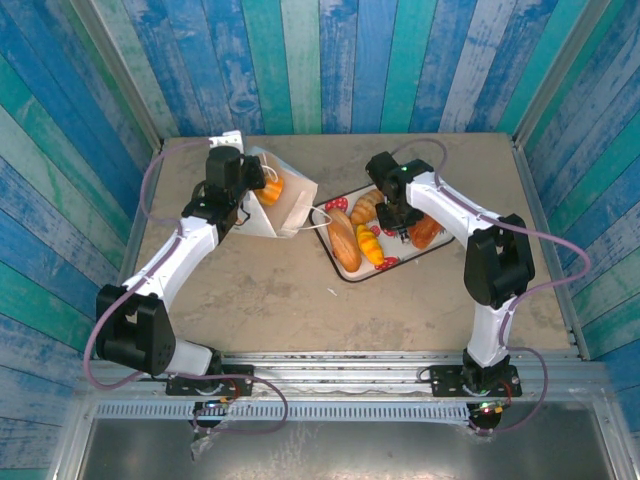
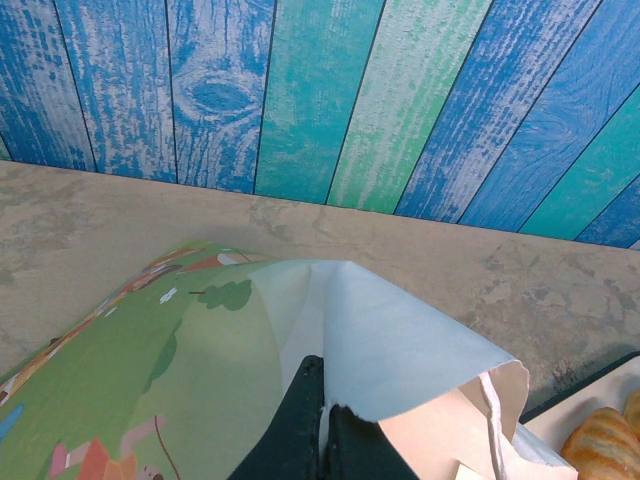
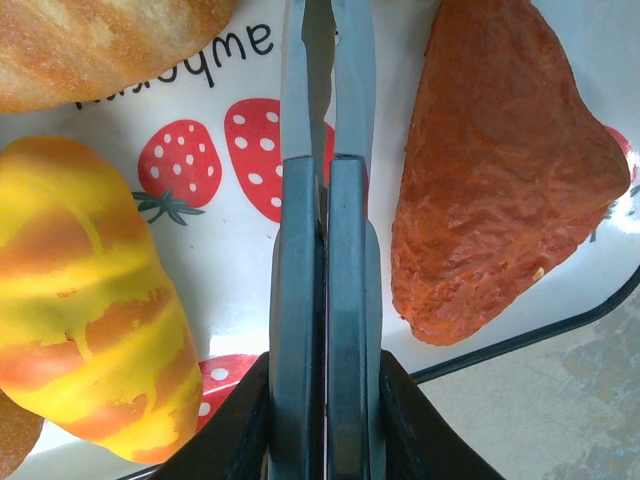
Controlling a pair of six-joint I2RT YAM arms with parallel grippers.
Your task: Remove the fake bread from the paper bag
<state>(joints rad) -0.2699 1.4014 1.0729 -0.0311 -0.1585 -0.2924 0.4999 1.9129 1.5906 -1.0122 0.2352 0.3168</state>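
Tan table (image 1: 250, 290), croissant (image 1: 272, 188) in paper bag (image 1: 288, 208), left claw (image 2: 322, 400) pinching it (right claw (image 3: 322, 60) closed, empty)

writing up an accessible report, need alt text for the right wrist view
The right gripper, shut and empty, points at a white strawberry-print tray, between a yellow-orange croissant at picture left and a reddish-brown roll at picture right. A tan loaf sits in the top left corner, and bare table shows at bottom right.

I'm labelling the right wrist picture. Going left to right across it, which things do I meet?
yellow-orange croissant → right end effector, shut → reddish-brown roll, all over the strawberry-print tray.
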